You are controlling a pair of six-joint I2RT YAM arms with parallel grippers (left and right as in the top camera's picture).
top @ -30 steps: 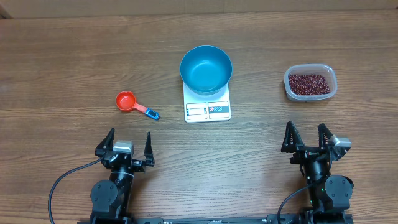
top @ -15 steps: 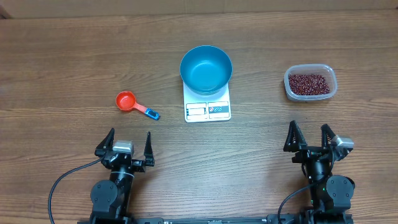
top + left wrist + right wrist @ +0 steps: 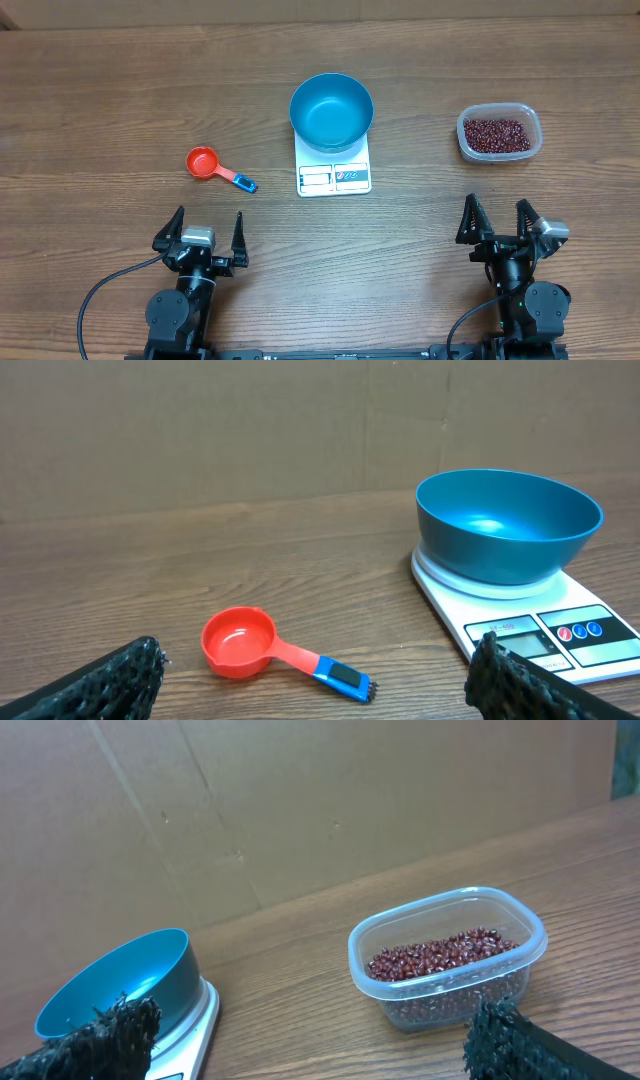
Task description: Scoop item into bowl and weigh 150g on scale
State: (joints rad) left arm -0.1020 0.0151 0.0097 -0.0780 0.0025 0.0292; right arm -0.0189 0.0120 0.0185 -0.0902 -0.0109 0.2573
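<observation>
At the very start of the task, by the look of it: no beans [image 3: 497, 135] in the bowl [image 3: 331, 110], nothing lifted. Bowl empty and upright on the back part of the scale [image 3: 334, 177], at the middle of the bench [image 3: 100, 90], with display and buttons free at the front edge. Beans all in the clear tub [image 3: 499, 107] at the far right, well apart from the scale. Red scoop [image 3: 203, 162] flat on the bench left of the scale, cup up, blue end of the handle toward the near right.

Left hand [image 3: 210, 215] at the near edge, fingers wide apart, empty, facing the scoop. Right hand [image 3: 494, 203] at the near edge on the other side, also wide apart and empty, tub in front.

Next, probably: reach with the left hand to the scoop handle, come down over it and close, very low to the bench for such a flat thin handle. Then carry across to the tub, past the bowl with no knock, to avoid a shift on the scale. Perhaps steady the tub with the right hand during the digging. Cannot read the display from here, so zero setting unknown.
</observation>
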